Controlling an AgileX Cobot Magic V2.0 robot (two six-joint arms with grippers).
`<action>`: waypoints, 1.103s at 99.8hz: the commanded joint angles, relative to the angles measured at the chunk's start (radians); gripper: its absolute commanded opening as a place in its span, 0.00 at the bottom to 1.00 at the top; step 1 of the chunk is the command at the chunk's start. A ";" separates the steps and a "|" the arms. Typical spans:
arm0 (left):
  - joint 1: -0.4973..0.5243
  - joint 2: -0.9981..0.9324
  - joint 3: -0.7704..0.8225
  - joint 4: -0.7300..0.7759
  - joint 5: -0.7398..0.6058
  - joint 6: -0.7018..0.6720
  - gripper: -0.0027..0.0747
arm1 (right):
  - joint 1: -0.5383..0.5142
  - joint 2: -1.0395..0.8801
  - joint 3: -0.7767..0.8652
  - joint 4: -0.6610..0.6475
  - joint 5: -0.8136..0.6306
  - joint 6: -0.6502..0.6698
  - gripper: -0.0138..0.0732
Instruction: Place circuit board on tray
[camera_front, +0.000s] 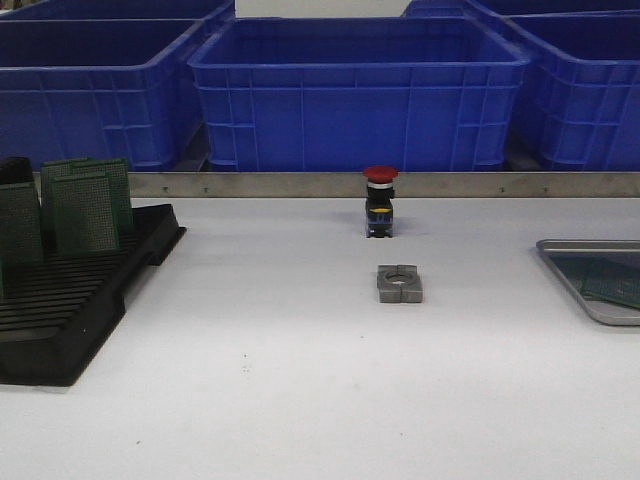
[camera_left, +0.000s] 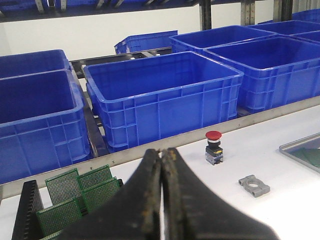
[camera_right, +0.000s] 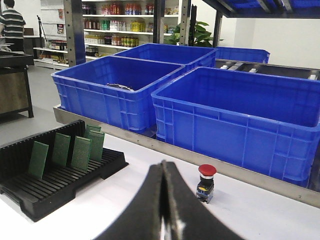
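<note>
With both jaws clenched on nothing, the thin, stiff, light perforated circuit boards (camera_front: 85, 205) in the black slotted rack (camera_front: 70, 300) at nine o'clock likely want a pinch on the exposed top edge, bound for the tray (camera_front: 595, 305) at three o'clock.

The tray (camera_front: 590, 300) is cut off by the front view's right edge — likewise the circuit board (camera_front: 615, 282) on it.
</note>
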 joint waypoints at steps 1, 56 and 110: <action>-0.010 0.009 -0.025 -0.018 -0.067 -0.003 0.01 | 0.000 0.011 -0.024 0.007 -0.029 -0.007 0.09; 0.088 0.000 0.068 0.483 -0.163 -0.555 0.01 | 0.000 0.011 -0.024 0.007 -0.029 -0.007 0.09; 0.247 -0.228 0.338 0.799 -0.061 -0.911 0.01 | 0.000 0.011 -0.024 0.007 -0.026 -0.007 0.09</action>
